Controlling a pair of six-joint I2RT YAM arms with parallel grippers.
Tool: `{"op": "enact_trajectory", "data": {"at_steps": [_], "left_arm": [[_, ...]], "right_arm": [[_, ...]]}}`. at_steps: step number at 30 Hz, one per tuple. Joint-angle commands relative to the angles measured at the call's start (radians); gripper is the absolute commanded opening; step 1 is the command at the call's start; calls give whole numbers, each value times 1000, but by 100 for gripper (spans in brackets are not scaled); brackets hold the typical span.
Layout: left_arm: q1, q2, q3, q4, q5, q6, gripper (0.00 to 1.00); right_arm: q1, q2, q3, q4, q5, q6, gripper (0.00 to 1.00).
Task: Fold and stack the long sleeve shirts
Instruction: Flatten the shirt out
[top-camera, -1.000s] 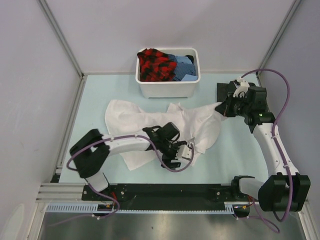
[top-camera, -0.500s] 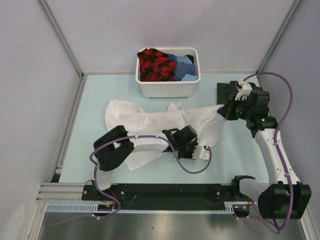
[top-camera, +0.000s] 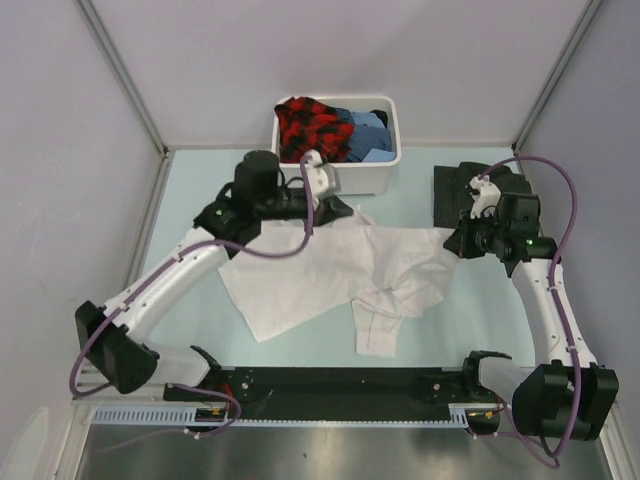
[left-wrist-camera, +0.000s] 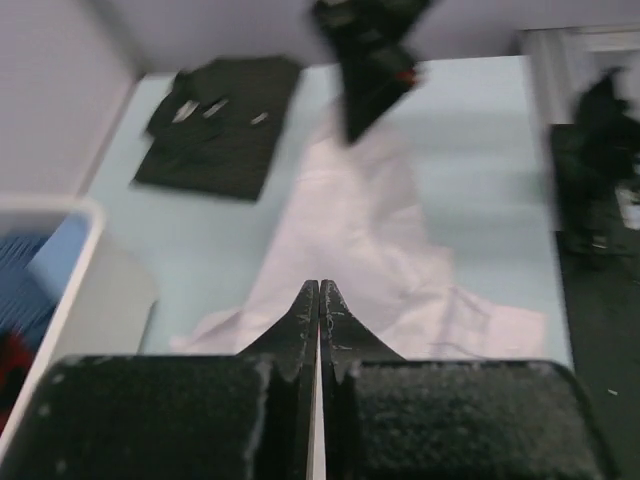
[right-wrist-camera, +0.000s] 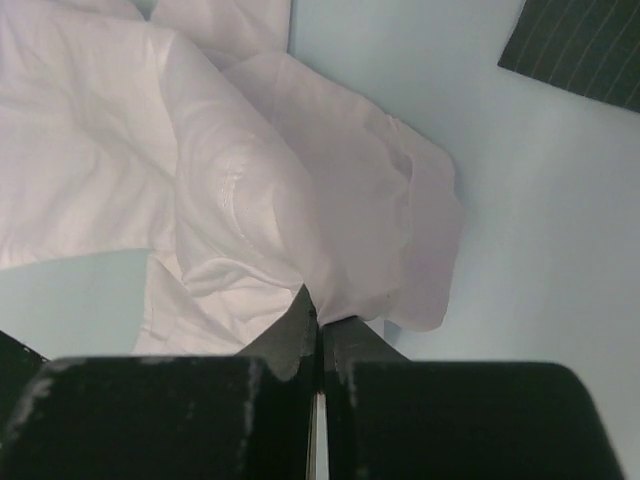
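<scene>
Dark striped shirt (top-camera: 450, 187) lies folded at 2 o'clock. White shirt (top-camera: 320, 265) lies unfolded at centre, with left gripper (top-camera: 340, 208) empty above it and right gripper (top-camera: 450, 240) pinching its 3 o'clock edge. Folding and stacking remain.

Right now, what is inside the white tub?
A red-and-black plaid cloth and blue cloth lie heaped in the white tub. Whatever sits beneath them, down to the bottom, is covered.

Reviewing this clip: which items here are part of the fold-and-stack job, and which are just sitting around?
Part of the job:
white shirt, spread out and crumpled
dark striped shirt, folded at the far right

Just lying about:
white tub
red plaid cloth and blue cloth inside it
</scene>
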Motion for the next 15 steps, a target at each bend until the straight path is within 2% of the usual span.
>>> {"op": "enact_trajectory", "data": {"at_steps": [1,2,3,4,5,7,8,9,10,15], "left_arm": [[200,154,-76,-10,-76,-213,0],[252,169,-74,-19,2,-197,0],[254,175,-77,-81,53,-140,0],[236,146,-97,-105,75,0,8],[166,126,-128,-114,78,59,22],[78,119,-202,-142,39,189,61],[0,137,-208,-158,36,228,71],[-33,161,-203,-174,25,257,82],[-63,186,-197,-177,17,311,99],[-231,368,-119,-156,-50,383,99]], "right_arm": [[-13,-20,19,-103,5,-132,0],[-16,-12,19,-106,11,-137,0],[-16,-12,16,-106,14,-140,0],[-16,-4,13,-91,11,-139,0],[-16,6,3,-77,4,-122,0],[-11,20,-1,-42,-7,-93,0],[-10,31,5,-34,-12,-70,0],[-5,52,10,-30,-13,-61,0],[-4,60,13,-20,-13,-55,0],[6,72,13,-3,-16,-22,0]]}}
